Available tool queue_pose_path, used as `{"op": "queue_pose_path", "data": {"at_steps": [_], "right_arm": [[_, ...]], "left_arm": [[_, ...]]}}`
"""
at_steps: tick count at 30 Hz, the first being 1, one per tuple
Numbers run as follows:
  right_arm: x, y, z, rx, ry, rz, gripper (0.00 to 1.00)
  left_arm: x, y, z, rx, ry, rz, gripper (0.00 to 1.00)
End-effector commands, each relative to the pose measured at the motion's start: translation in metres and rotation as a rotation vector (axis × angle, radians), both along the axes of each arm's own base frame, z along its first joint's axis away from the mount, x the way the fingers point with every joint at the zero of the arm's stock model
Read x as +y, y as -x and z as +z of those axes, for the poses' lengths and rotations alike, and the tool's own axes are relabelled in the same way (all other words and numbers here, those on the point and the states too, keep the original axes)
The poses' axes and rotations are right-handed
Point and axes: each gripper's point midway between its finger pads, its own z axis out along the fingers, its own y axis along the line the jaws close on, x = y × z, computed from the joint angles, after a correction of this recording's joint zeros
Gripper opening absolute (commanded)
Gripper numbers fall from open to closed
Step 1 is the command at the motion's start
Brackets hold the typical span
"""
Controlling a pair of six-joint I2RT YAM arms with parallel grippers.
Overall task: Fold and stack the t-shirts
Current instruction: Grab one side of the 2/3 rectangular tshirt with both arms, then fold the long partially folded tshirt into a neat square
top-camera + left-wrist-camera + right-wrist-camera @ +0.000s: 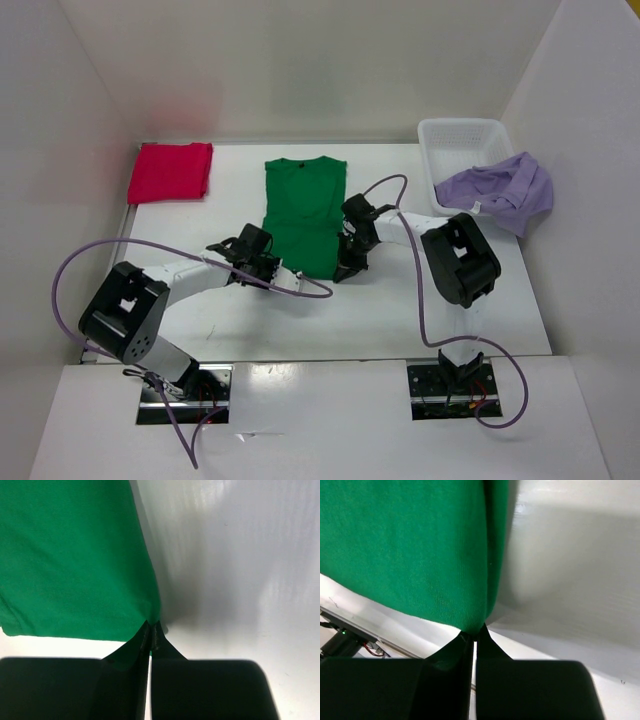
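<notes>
My right gripper (pixel 474 637) sits at six o'clock, jaws pressed tight together on a corner of the green t-shirt (pixel 405 545). From that pinch the cloth spreads up toward twelve and ten o'clock, with one edge running straight to twelve. The white table (pixel 570 570) lies from one to four o'clock. At eight o'clock, beyond the hem, I see a small green light (pixel 342 631) and red wires (pixel 372 648).

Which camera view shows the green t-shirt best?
Top external: nearly the whole green t-shirt lies flat, outline clear. Each wrist view shows only one near corner of it, pinched in the shut left gripper or right gripper.
</notes>
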Motion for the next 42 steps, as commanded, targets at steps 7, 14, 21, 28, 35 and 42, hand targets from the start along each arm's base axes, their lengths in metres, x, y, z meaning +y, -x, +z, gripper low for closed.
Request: {"op": "queue_pose_path", "data": {"at_steps": [7, 14, 21, 28, 35, 42], "right_arm": [[-0.017, 0.042, 0.035, 0.001, 0.0, 0.052, 0.0], [-0.021, 0.11, 0.062, 0.053, 0.011, 0.162, 0.0], [-0.022, 0.169, 0.111, 0.118, -0.042, 0.221, 0.0], [-0.014, 0.158, 0.162, 0.073, -0.1, 0.198, 0.0], [-0.04, 0.099, 0.16, 0.025, -0.071, 0.096, 0.0], [-0.05, 0.031, 0.151, -0.059, -0.079, 0.058, 0.0]], "left_arm": [[-0.01, 0.061, 0.025, 0.181, -0.004, 0.062, 0.0], [-0.009, 0.101, 0.058, 0.246, -0.022, 0.04, 0.0], [-0.007, 0.15, 0.113, 0.407, 0.039, 0.021, 0.0], [-0.031, 0.141, 0.157, 0.412, 0.182, 0.097, 0.0], [-0.023, 0.045, 0.164, 0.233, 0.269, 0.322, 0.0], [-0.025, -0.036, 0.166, 0.113, 0.325, 0.468, 0.0]]}}
